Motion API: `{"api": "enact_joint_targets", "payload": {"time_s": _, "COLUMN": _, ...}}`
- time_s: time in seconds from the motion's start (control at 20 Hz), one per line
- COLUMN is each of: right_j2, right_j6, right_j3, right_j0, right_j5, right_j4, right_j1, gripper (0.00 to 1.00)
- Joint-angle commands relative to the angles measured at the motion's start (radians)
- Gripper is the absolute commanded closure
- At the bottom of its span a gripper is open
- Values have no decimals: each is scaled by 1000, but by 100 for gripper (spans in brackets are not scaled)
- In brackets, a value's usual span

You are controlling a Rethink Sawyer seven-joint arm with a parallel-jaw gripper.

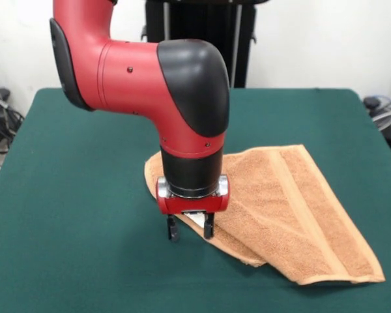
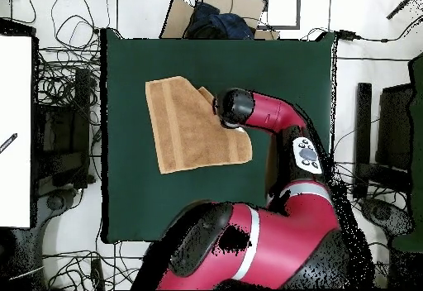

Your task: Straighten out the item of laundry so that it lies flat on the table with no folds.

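The tan-orange towel [image 1: 293,208] lies on the dark green table [image 1: 72,228], right of centre in the front view. It is folded over itself, with a second layer showing under its near left edge. My gripper [image 1: 191,229] points straight down at the towel's left edge. Its fingers [image 1: 209,226] are apart: one is over the towel's edge, the other over bare felt. A small white piece shows just under the gripper body. In the overhead view the towel [image 2: 190,131] lies beside the arm's wrist [image 2: 235,108], which hides the gripper.
The red arm [image 1: 150,72] reaches down over the table's middle. The black pedestal [image 1: 202,32] stands behind the far edge. Cables [image 2: 62,97] and equipment surround the table on the floor. A dark bundle [image 2: 216,21] sits past one table edge.
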Motion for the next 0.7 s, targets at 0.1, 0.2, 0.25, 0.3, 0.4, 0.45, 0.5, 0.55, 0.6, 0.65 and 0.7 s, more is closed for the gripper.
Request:
{"api": "enact_joint_targets", "payload": {"time_s": 0.1, "right_j2": -12, "right_j6": 259, "right_j3": 78, "right_j0": 78, "right_j5": -83, "right_j4": 16, "right_j1": 26, "gripper": 0}}
{"api": "enact_joint_targets", "payload": {"time_s": 0.2, "right_j2": -27, "right_j6": 271, "right_j3": 82, "right_j0": 97, "right_j5": -81, "right_j4": 20, "right_j1": 17, "gripper": 0}}
{"api": "enact_joint_targets", "payload": {"time_s": 0.25, "right_j2": -35, "right_j6": 281, "right_j3": 85, "right_j0": 111, "right_j5": -80, "right_j4": 26, "right_j1": 13, "gripper": 0}}
{"api": "enact_joint_targets", "payload": {"time_s": 0.3, "right_j2": -39, "right_j6": 290, "right_j3": 92, "right_j0": 120, "right_j5": -85, "right_j4": 31, "right_j1": 10, "gripper": 0}}
{"api": "enact_joint_targets", "payload": {"time_s": 0.4, "right_j2": -48, "right_j6": 305, "right_j3": 101, "right_j0": 134, "right_j5": -96, "right_j4": 43, "right_j1": 11, "gripper": 0}}
{"api": "enact_joint_targets", "payload": {"time_s": 0.45, "right_j2": -51, "right_j6": 310, "right_j3": 110, "right_j0": 138, "right_j5": -104, "right_j4": 46, "right_j1": 10, "gripper": 0}}
{"api": "enact_joint_targets", "payload": {"time_s": 0.5, "right_j2": -56, "right_j6": 311, "right_j3": 113, "right_j0": 142, "right_j5": -105, "right_j4": 49, "right_j1": 8, "gripper": 0}}
{"api": "enact_joint_targets", "payload": {"time_s": 0.55, "right_j2": -57, "right_j6": 308, "right_j3": 115, "right_j0": 142, "right_j5": -101, "right_j4": 54, "right_j1": 9, "gripper": 0}}
{"api": "enact_joint_targets", "payload": {"time_s": 0.6, "right_j2": -61, "right_j6": 308, "right_j3": 117, "right_j0": 145, "right_j5": -104, "right_j4": 55, "right_j1": 7, "gripper": 0}}
{"api": "enact_joint_targets", "payload": {"time_s": 0.65, "right_j2": -62, "right_j6": 306, "right_j3": 117, "right_j0": 146, "right_j5": -100, "right_j4": 60, "right_j1": 5, "gripper": 0}}
{"api": "enact_joint_targets", "payload": {"time_s": 0.7, "right_j2": -64, "right_j6": 304, "right_j3": 120, "right_j0": 148, "right_j5": -93, "right_j4": 64, "right_j1": 2, "gripper": 0}}
